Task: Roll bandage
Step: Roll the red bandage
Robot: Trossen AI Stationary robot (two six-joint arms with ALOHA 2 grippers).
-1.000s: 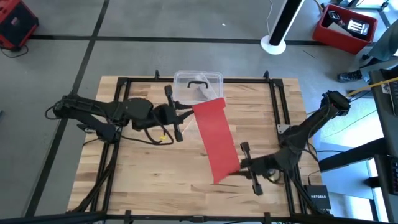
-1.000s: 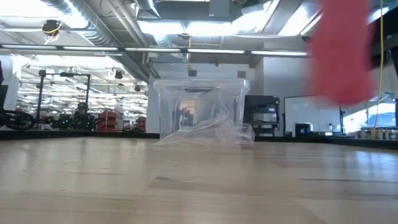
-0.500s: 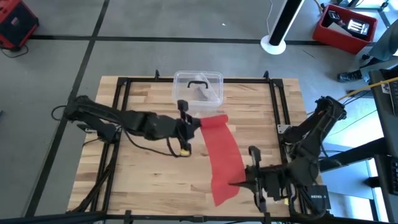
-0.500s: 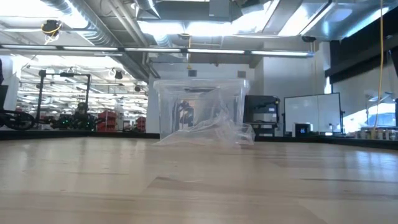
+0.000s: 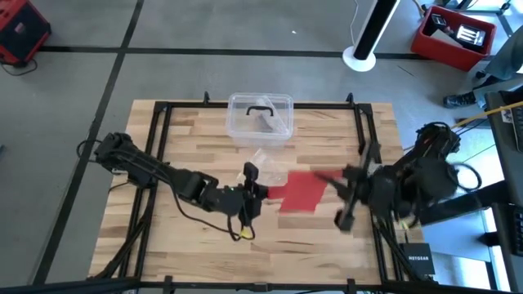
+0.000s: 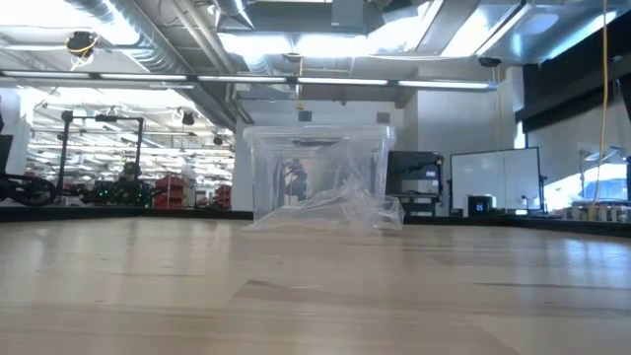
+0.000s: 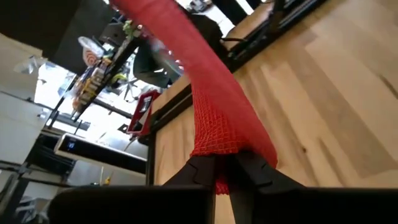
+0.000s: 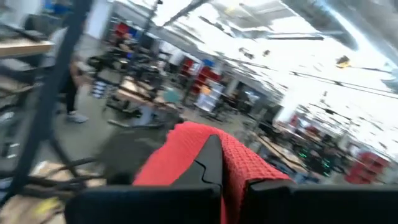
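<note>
Swung both ends of the bandage (image 5: 301, 193) inward, left fingers (image 7: 229, 163) and right fingers (image 8: 214, 163) clenched on it; risked slipping or twisting through slack.

Bright ceiling strip lights (image 6: 296, 39) glare overhead, while the right wrist view is smeared, probably by motion.

Robotics lab or workshop: wood bench (image 5: 196, 253) on grey concrete floor (image 5: 204, 33), exposed ceiling ducts (image 6: 128, 25), strip lights, monitors (image 6: 490, 177), red bins (image 5: 453, 37), equipment racks behind.
</note>
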